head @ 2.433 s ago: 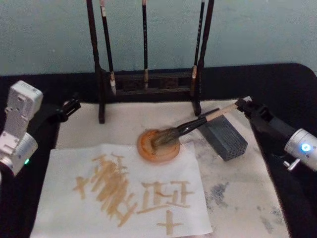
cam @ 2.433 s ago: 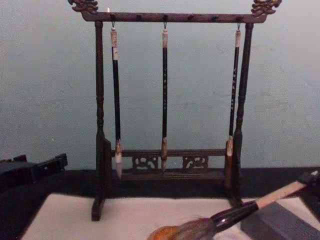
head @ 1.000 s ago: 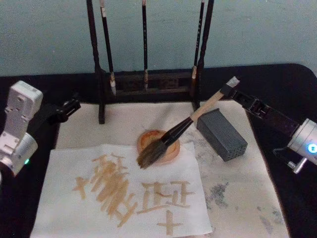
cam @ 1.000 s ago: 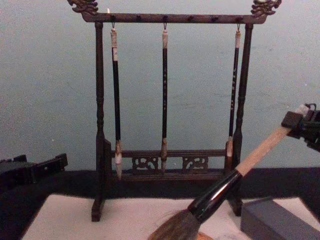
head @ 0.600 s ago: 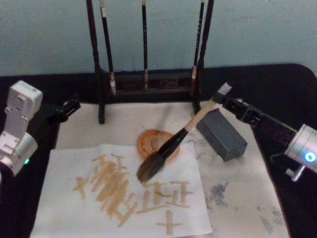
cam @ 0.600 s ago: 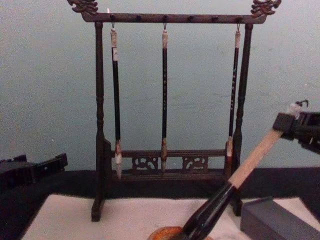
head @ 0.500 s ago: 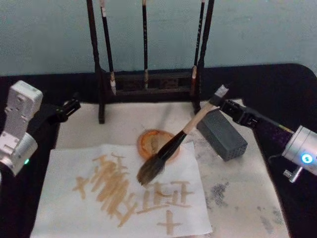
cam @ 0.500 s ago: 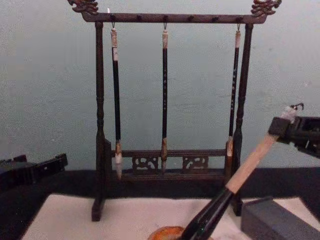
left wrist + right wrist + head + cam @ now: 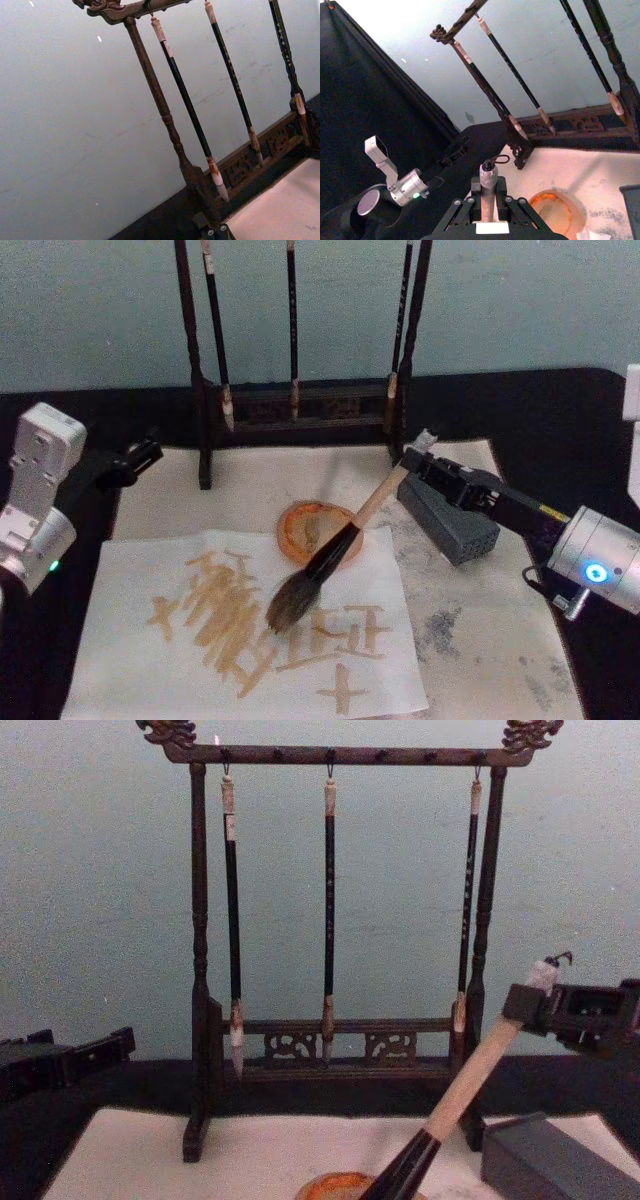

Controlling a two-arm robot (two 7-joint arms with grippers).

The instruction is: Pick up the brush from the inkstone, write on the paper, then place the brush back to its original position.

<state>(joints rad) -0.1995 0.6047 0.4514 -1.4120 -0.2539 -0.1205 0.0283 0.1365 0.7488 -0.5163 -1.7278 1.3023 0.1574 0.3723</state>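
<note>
"On the paper, item one: what do you list?"

"Item 1, the brush (image 9: 340,540): aslant, with the bristle head low over the middle of the paper (image 9: 110,670), among ochre strokes (image 9: 230,620). Whether it touches, I cannot tell.
Item 2, right gripper (image 9: 422,452): fingers pinching the pale handle right at its end cap.
Item 3, left gripper (image 9: 140,455): parked at the table's left edge. Spread wide open.
Item 4, inkstone (image 9: 300,525): round and orange, at the paper's far edge. The brush passes over its rim.
Item 5, grey block (image 9: 455,520): just right of the inkstone.
Item 6, brush rack (image 9: 330,755): behind, with three thin brushes (image 9: 329,900) hanging."

"And how will you handle the stroke?"

"I'm holding it far from the bristles, so I judge small wrist moves will swing the tip wide. I'd lower slowly, press lightly and draw with the whole arm. The sheet looks loose on the mat (image 9: 480,640), so I'd drag toward the pinch rather than push, or it may ruck. I'd aim for bare paper and keep the handle off the block."
</note>
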